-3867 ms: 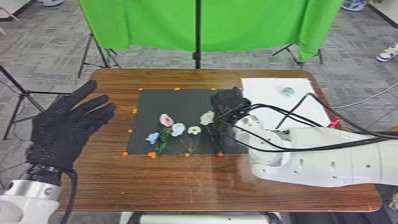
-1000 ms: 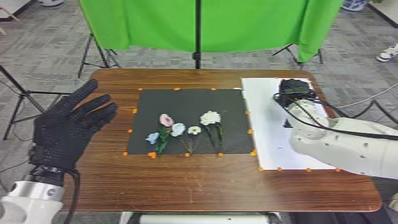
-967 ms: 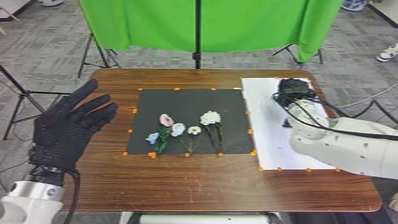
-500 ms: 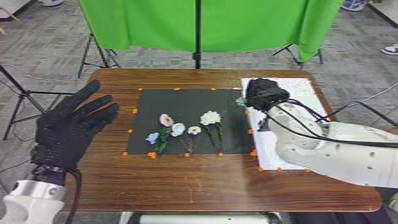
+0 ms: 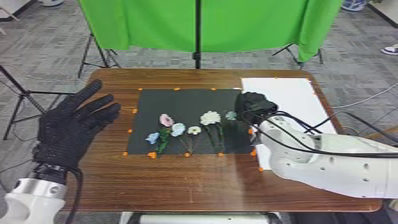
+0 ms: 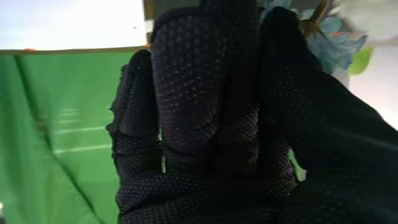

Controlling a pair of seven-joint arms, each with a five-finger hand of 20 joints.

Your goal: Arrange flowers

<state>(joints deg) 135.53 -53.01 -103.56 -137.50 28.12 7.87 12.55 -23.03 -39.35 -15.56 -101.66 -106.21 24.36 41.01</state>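
At the far left, off the left side of the dark mat (image 5: 182, 102), the left hand (image 5: 64, 131) is held up on its arm with straight, parted fingers, slanting up toward the mat; it is open and has hold of nothing. The mat lies on the tabletop (image 5: 213, 187). On its near left part is a small blue flower (image 5: 152, 138), with a pink flower (image 5: 166, 120) just beside it, its head farther up the mat. Next come a light blue flower (image 5: 179, 129), a small cream flower (image 5: 194, 130) and, nearer the mat's right side, a larger white flower (image 5: 210, 118), all with stems running toward the mat's near edge. Right of the white one, over the right part of the mat, is the head of a blue-green flower (image 5: 231, 115), in the grip of the right hand (image 5: 257, 103). That hand is over the mat's right edge, its arm reaching in from the lower right with black cables (image 5: 342, 153) along it. In the right wrist view its fingers are curled in and close together, the thumb drawn in against them, with blue petals by the thumb. A white sheet (image 5: 282, 92) lies along the mat's right side.
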